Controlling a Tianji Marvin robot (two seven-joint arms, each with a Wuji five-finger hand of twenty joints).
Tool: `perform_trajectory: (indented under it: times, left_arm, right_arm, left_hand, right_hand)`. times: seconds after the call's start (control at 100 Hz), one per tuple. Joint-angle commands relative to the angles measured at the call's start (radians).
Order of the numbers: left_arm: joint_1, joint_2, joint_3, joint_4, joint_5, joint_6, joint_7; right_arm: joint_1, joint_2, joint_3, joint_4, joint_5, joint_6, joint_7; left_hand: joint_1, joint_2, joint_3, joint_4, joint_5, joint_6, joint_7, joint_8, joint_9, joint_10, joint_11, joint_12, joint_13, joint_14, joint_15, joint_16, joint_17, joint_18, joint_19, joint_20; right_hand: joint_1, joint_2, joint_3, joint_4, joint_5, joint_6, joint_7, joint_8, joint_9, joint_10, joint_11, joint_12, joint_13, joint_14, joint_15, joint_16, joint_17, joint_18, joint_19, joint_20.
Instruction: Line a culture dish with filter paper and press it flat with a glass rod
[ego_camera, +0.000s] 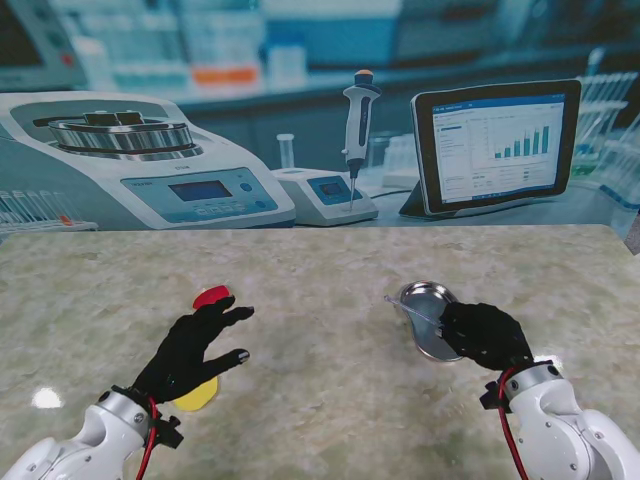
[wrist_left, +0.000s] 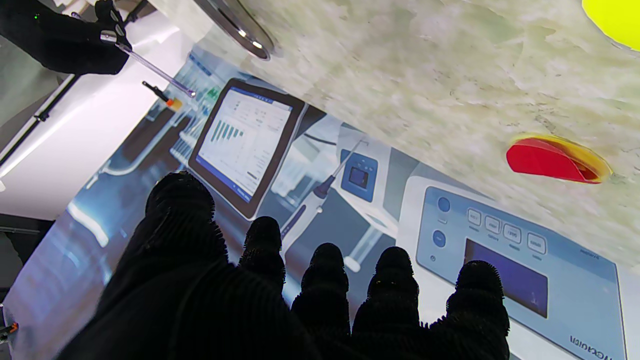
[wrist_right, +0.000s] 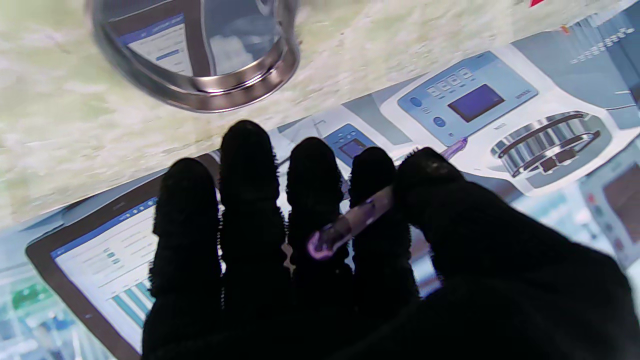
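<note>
A kidney-shaped metal tray sits on the marble table (ego_camera: 330, 400) to your right, shiny and apparently bare inside, since no filter paper shows in it. Your right hand (ego_camera: 485, 334) hangs just nearer to you than the tray, thumb and fingers pinched on the glass rod (wrist_right: 350, 225), its free end reaching over the rim, the rod just lifted. Your left hand (ego_camera: 195, 345) hovers with fingers spread and nothing held, between a red disc (ego_camera: 212, 296) and a yellow disc (ego_camera: 196, 395), probably placed to fetch a paper.
</note>
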Motion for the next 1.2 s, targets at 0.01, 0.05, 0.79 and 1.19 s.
perform_trajectory:
  times: [0.01, 0.05, 0.79, 1.19]
  left_arm:
    - [-0.002, 0.003, 0.000, 0.002, -0.002, 0.000, -0.010]
    - [-0.004, 0.003, 0.001, 0.003, -0.004, -0.001, -0.012]
    - [-0.115, 0.023, 0.008, 0.074, -0.261, -0.070, -0.177]
    - [-0.177, 0.045, 0.024, 0.097, -0.470, -0.052, -0.335]
  right_arm:
    - [-0.015, -0.008, -0.017, -0.019, 0.015, -0.016, 0.006]
    - [-0.017, -0.008, -0.022, -0.022, 0.024, -0.025, 0.008]
    - [-0.039, -0.001, -0.138, -0.058, 0.079, -0.190, 0.019]
    - [0.002, 0.009, -0.188, -0.065, 0.097, -0.259, 0.061]
  left_hand:
    - [0.031, 0.020, -0.021, 0.031, -0.007, -0.037, 0.004, 0.002, -0.024, -0.025, 0.003, 0.030, -0.031, -0.012, 0.000, 0.013, -0.007, 0.000, -0.029, 0.002]
    - [0.031, 0.020, -0.021, 0.031, -0.007, -0.035, 0.006, 0.003, -0.024, -0.025, 0.004, 0.032, -0.031, -0.012, 0.000, 0.015, -0.007, 0.000, -0.028, 0.004]
    - [0.006, 0.009, -0.019, 0.035, 0.075, -0.110, 0.156, 0.081, 0.042, 0.010, 0.189, 0.137, 0.063, 0.026, 0.027, 0.091, 0.006, 0.030, 0.027, 0.140]
    - [-0.045, 0.008, -0.023, 0.035, 0.095, -0.135, 0.174, 0.092, 0.082, 0.028, 0.258, 0.139, 0.100, 0.039, 0.034, 0.100, 0.037, 0.050, 0.037, 0.155]
  right_hand:
    - [0.070, 0.038, 0.094, 0.008, 0.112, -0.148, 0.083, 0.051, 0.013, -0.012, 0.000, 0.013, 0.034, 0.005, 0.025, 0.014, 0.009, 0.018, 0.029, 0.027]
    - [0.070, 0.039, 0.093, 0.008, 0.112, -0.148, 0.083, 0.052, 0.015, -0.018, 0.001, 0.014, 0.034, 0.003, 0.025, 0.014, 0.009, 0.018, 0.028, 0.027]
    - [0.072, 0.039, 0.088, 0.010, 0.114, -0.147, 0.079, 0.058, 0.015, -0.011, -0.003, 0.017, 0.033, 0.006, 0.025, 0.018, 0.006, 0.019, 0.028, 0.034]
    - [0.072, 0.041, 0.086, 0.012, 0.118, -0.151, 0.071, 0.065, 0.013, -0.010, -0.006, 0.020, 0.034, 0.005, 0.024, 0.020, 0.004, 0.018, 0.026, 0.037]
